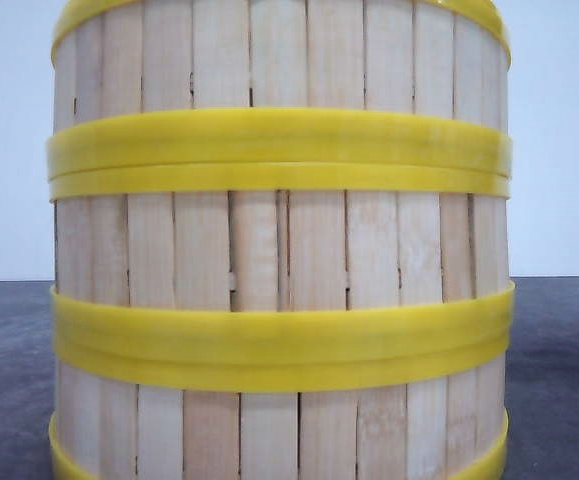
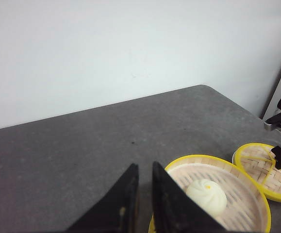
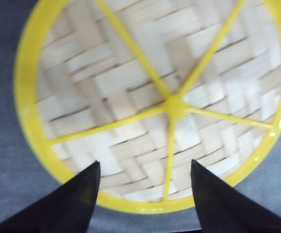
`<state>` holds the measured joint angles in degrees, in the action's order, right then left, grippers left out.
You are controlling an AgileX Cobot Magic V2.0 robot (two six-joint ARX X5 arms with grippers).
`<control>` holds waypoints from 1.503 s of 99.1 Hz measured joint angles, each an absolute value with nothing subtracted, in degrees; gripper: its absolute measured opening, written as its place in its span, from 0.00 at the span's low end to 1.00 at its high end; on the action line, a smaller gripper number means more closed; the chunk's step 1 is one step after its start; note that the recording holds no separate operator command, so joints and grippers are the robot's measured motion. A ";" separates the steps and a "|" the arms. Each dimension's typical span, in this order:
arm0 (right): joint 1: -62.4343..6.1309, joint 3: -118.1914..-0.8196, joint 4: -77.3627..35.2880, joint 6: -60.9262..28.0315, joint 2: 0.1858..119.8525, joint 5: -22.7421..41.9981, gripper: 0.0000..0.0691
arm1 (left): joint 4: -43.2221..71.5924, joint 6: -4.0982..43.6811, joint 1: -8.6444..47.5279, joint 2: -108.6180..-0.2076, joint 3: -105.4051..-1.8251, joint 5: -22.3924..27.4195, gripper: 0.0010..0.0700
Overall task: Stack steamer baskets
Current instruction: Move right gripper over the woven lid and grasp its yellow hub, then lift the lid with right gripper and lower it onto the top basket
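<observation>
Grey speckled table [image 2: 72, 160] against plain white wall [image 2: 106, 48].

Dark grey speckled table [image 2: 82, 160], matte, rounded far corner, set against a pale wall [image 2: 130, 43]. Stack of steamer baskets [image 1: 279, 250] stands on it, close to the front camera, three tiers visible. Just beside the left gripper [image 2: 145, 194] an open basket [image 2: 218, 194] with a white bun [image 2: 207, 195] inside. Directly under the right gripper [image 3: 145, 194] lies a woven lid [image 3: 155, 97], yellow-rimmed with yellow spokes, flat on the tabletop.
</observation>
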<state>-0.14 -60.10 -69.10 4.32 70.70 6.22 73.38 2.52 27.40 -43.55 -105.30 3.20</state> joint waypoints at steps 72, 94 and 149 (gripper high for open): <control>3.95 -59.83 -64.47 4.29 78.17 6.24 0.48 | 74.13 2.52 27.40 -43.55 -105.30 3.38 0.02; 3.99 -59.99 -64.05 4.32 79.94 6.02 0.48 | 74.13 2.52 27.40 -43.55 -105.30 3.38 0.02; 4.03 -60.49 -61.58 4.27 80.60 6.20 0.08 | 74.13 2.52 27.40 -43.55 -105.30 3.36 0.02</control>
<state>4.03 -60.49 -61.58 4.27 80.60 6.20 74.13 2.52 27.40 -43.55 -105.30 3.36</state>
